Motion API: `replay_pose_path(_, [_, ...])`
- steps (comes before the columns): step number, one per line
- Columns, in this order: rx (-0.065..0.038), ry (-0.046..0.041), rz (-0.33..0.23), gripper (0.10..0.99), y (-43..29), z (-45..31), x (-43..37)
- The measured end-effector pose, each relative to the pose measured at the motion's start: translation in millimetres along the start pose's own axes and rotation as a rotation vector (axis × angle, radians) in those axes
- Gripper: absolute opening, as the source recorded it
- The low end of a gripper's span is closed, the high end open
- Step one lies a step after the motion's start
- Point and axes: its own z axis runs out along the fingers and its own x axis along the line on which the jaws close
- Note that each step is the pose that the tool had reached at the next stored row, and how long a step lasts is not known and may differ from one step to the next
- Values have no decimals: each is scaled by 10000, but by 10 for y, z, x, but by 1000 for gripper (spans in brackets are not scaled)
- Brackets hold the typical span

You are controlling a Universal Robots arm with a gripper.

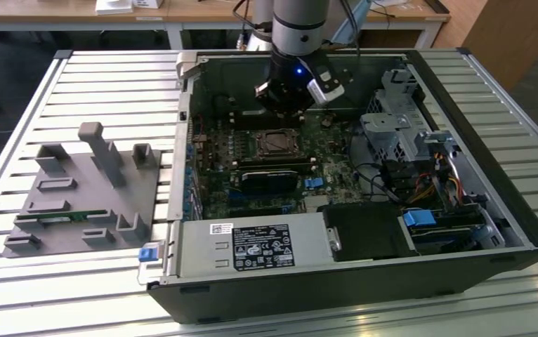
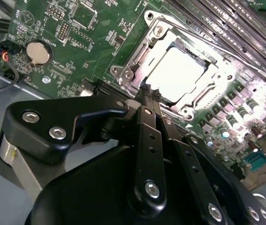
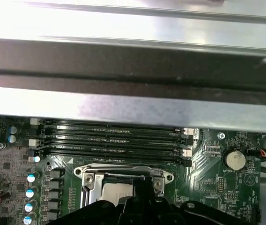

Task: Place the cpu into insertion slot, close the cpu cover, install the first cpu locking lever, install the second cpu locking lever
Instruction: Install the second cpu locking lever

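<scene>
The cpu (image 2: 175,75) lies flat in the insertion slot (image 1: 276,133), its silver top bright. The cpu cover (image 2: 140,51) lies down around it as a metal frame, and the chip shows through its cut-out. My gripper (image 2: 150,91) is shut, its thin fingertips together right at the frame's edge on the side nearest the wrist. I cannot tell whether they touch a locking lever. The exterior view has the gripper (image 1: 283,114) low inside the case just behind the socket. In the first wrist view the gripper (image 3: 142,186) overlaps the cover (image 3: 123,169) and the cpu (image 3: 115,191).
Memory slots (image 3: 114,138) run along one side of the socket, and a coin battery (image 2: 38,51) sits on the board. The case's metal wall (image 3: 133,103) rises close behind. A drive cage (image 1: 395,126), cables and a power supply (image 1: 250,246) crowd the case. A grey fixture (image 1: 81,189) rests on the table.
</scene>
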Motion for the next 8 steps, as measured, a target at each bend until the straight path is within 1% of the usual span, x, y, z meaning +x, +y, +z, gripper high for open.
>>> replay_pose_path(6, [1,0,-1,106,8,-141,-2])
replay_pose_path(8, [3,1,-1,106,10,-166,-2])
